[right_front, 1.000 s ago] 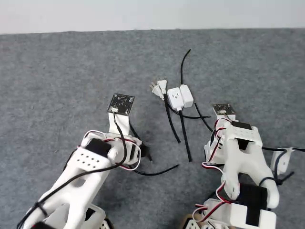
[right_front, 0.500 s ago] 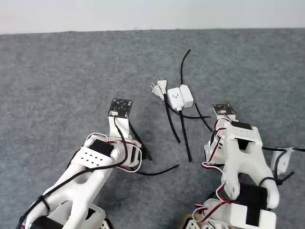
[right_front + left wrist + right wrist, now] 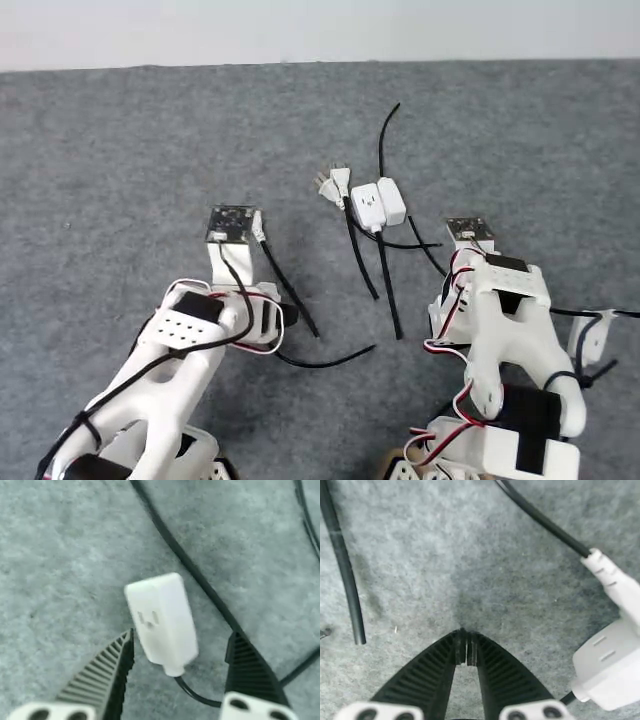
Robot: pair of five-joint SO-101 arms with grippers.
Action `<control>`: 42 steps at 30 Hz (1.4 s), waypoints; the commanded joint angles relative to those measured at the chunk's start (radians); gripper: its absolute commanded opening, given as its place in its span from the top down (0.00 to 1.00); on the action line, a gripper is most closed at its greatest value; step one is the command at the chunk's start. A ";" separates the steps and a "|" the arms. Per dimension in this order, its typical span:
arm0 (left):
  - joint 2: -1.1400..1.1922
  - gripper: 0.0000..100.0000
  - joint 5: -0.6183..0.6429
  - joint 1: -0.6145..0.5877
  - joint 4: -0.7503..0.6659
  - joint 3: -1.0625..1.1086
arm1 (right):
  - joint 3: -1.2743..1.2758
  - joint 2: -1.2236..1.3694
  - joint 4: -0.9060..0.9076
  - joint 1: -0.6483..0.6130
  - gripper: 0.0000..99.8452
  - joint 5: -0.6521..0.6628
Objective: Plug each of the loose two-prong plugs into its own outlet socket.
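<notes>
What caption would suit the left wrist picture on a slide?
Left gripper, open, a finger either side of a white outlet socket lying on the grey mat.

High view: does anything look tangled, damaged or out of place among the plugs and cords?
Nothing looks damaged. The two loose plugs lie side by side next to the paired sockets. The black cords cross just below them, an untidy overlap rather than a knot.

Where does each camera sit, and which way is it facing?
High view: fixed overhead, looking down on grey mat, paired sockets and loose plugs; left arm and right arm show.
Left wrist view: on the left arm, facing down past its open left claw at a white socket.
Right wrist view: on the right arm, facing the mat past its shut right claw.
Shared: mat, black cables.
</notes>
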 commanded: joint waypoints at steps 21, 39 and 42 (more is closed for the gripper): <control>0.269 0.92 0.044 -0.021 0.086 -0.206 | 0.003 -0.038 -0.013 -0.010 0.99 0.006; -0.081 0.98 0.232 0.204 -0.150 0.010 | 0.003 -0.038 -0.008 -0.008 0.99 0.006; -0.012 0.97 0.232 0.204 -0.152 -0.002 | 0.003 -0.038 -0.008 -0.010 0.99 0.006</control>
